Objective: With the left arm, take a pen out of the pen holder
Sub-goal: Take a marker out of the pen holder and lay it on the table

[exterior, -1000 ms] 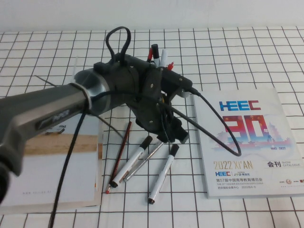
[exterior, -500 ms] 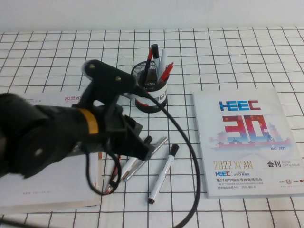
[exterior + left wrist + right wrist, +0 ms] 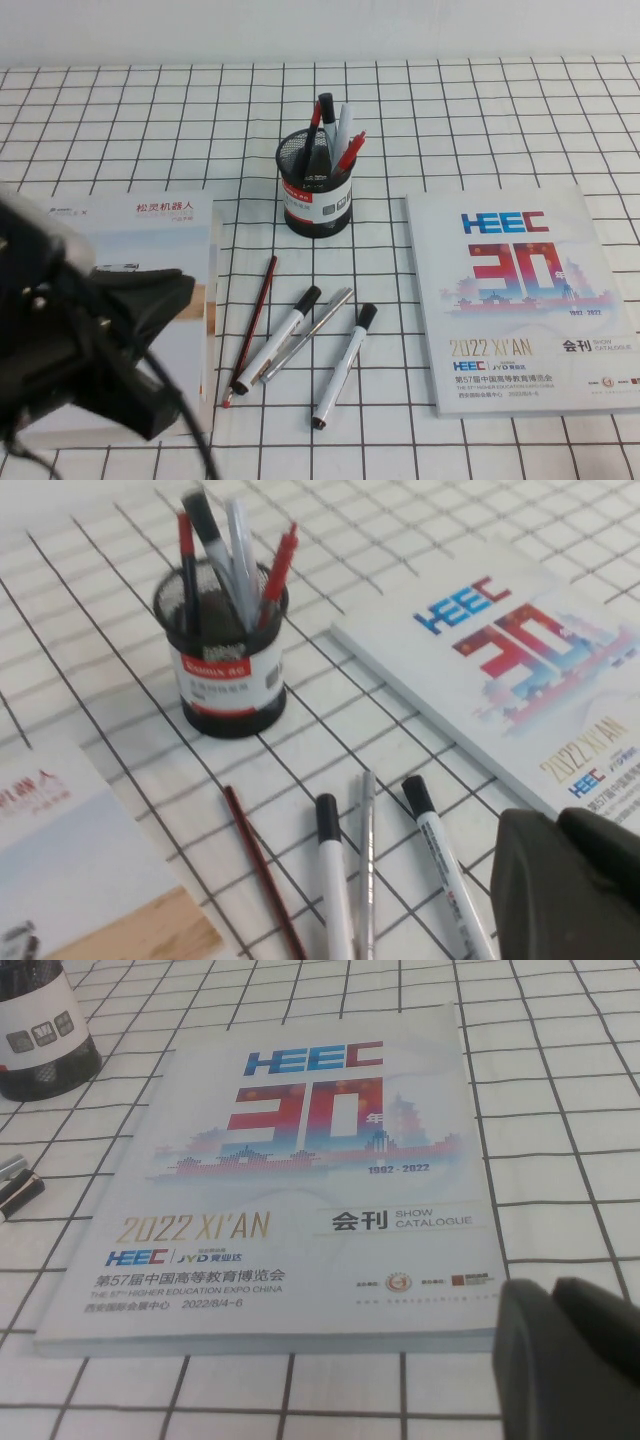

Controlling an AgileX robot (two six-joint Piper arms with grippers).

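The mesh pen holder (image 3: 318, 195) stands on the gridded bench (image 3: 480, 110) in the upper middle of the high view. Its pens (image 3: 333, 125) lean caps-up against the rim, so they look easiest to take from above. The left arm (image 3: 90, 345) fills the lower left, over a booklet (image 3: 150, 235) and well apart from the holder. The left gripper (image 3: 562, 880) is pressed together, with nothing seen in it. A red pencil (image 3: 252, 320), two black-capped markers (image 3: 277, 338) and a silver pen (image 3: 310, 328) lie loose between arm and holder, probably cluttering a low approach. The right gripper (image 3: 570, 1360) sits by the HEEC catalogue (image 3: 520, 300); whether it is spread cannot be told.
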